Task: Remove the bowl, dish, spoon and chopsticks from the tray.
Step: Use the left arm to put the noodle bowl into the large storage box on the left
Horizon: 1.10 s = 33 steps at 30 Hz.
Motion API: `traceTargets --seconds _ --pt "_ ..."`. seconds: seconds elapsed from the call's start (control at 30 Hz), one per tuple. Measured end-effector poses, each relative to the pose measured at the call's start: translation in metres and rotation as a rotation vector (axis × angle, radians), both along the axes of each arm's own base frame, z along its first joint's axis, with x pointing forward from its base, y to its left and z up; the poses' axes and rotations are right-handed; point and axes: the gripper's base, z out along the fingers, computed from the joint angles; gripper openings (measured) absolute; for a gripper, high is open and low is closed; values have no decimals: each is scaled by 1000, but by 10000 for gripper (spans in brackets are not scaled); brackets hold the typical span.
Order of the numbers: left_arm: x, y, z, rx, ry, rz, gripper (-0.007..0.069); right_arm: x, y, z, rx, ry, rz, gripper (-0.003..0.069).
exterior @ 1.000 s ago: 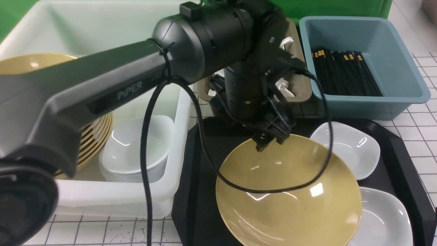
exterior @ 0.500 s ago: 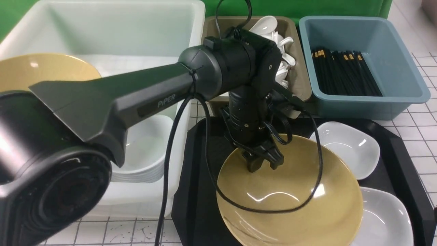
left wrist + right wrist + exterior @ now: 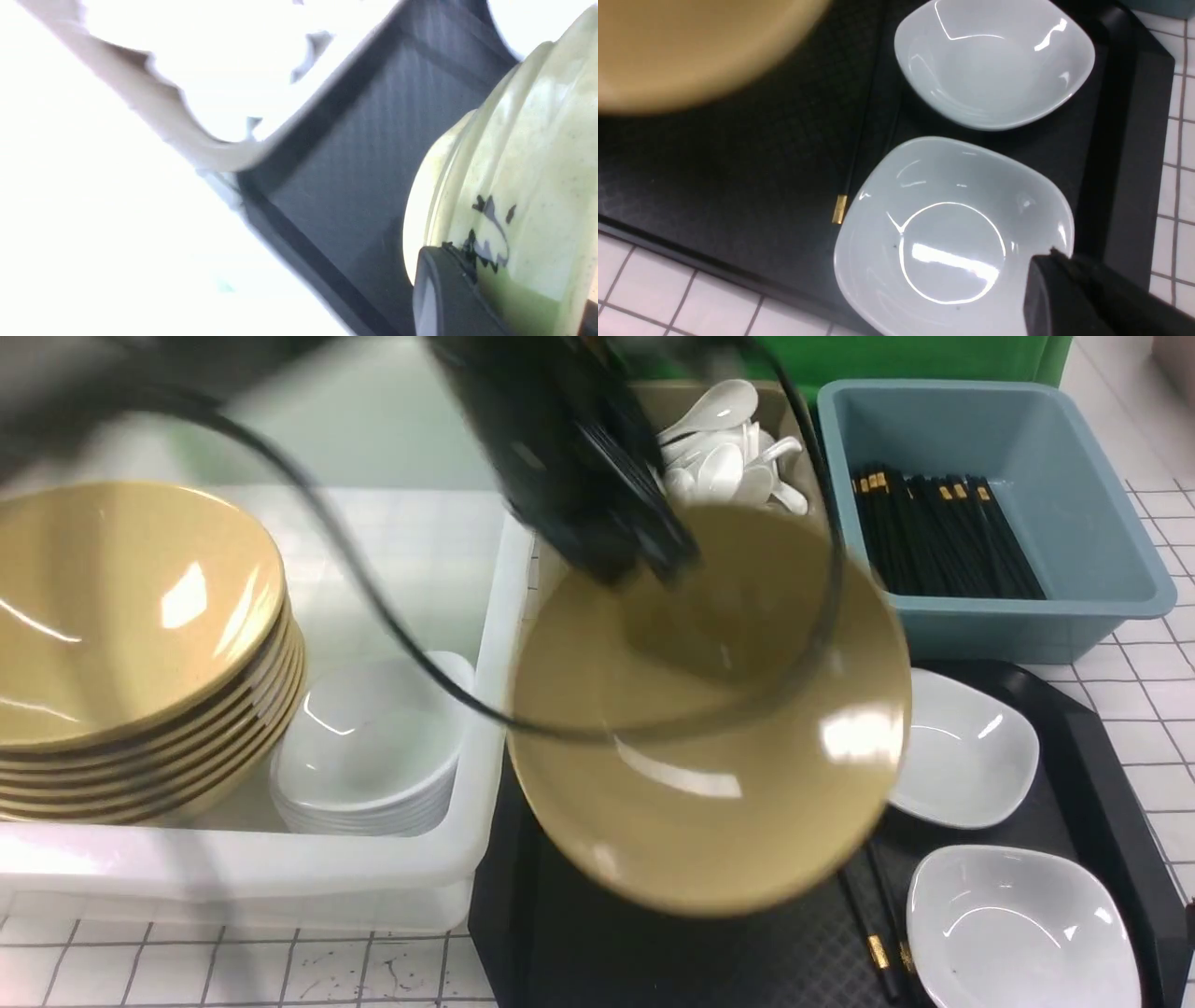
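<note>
Bowl (image 3: 709, 747): glossy mustard-yellow. Tray (image 3: 597, 952): black, with a diamond-pattern texture. Chopsticks (image 3: 876, 947): black, gold-banded near one end. Dishes (image 3: 971, 756): glossy white. Tub (image 3: 1074, 448): blue-grey. Stacked bowls (image 3: 121, 616): mustard-yellow with darker rims. Worktop (image 3: 1153, 709): white tiles, dark grid lines.

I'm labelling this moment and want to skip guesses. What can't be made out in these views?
Left gripper: front view, motion blur smears its hold on the bowl rim.
Chopsticks: front view, bowl covers all but the gold-banded ends.
Right gripper: right wrist view, cut off by the frame edge; open or shut unclear.
Area beyond the tray: left wrist view, glare whitens its contents.
</note>
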Motion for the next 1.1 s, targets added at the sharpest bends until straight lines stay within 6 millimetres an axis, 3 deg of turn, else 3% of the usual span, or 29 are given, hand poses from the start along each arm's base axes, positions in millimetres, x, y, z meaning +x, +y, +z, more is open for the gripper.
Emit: traceTargets --seconds 0.1,0.17,0.23,0.3,0.43,0.47,0.53,0.7,0.8,0.9,0.97,1.1 --pt "-6 60 43 -118 -104 179 6 0 0 0 1 -3 -1 78" --pt "-7 95 56 -144 -137 296 6 1 0 -1 2 -8 -2 78" --pt "-19 162 70 -175 -166 534 6 1 0 -3 4 -8 -3 78" --pt "-29 206 64 -170 -156 702 6 1 0 -5 4 -5 -4 80" --pt "-45 257 35 -205 -79 918 6 1 1 -6 14 0 -4 83" --pt "-46 259 34 -210 -80 926 6 0 1 -6 15 0 -4 83" --pt "-49 275 7 -237 -36 1011 6 0 1 -6 17 0 -4 85" --pt "-46 288 -41 -214 -20 1119 15 5 2 -8 4 22 6 87" --pt "-48 294 -60 -162 -22 1175 59 11 4 -14 -9 80 19 90" --pt "-48 298 -68 -141 -37 1210 142 18 6 -18 -19 154 31 97" --pt "-47 299 -67 -154 -65 1230 269 27 9 -17 -6 230 20 126" --pt "-51 300 -62 -135 -79 1253 447 46 14 -19 42 341 -44 218"
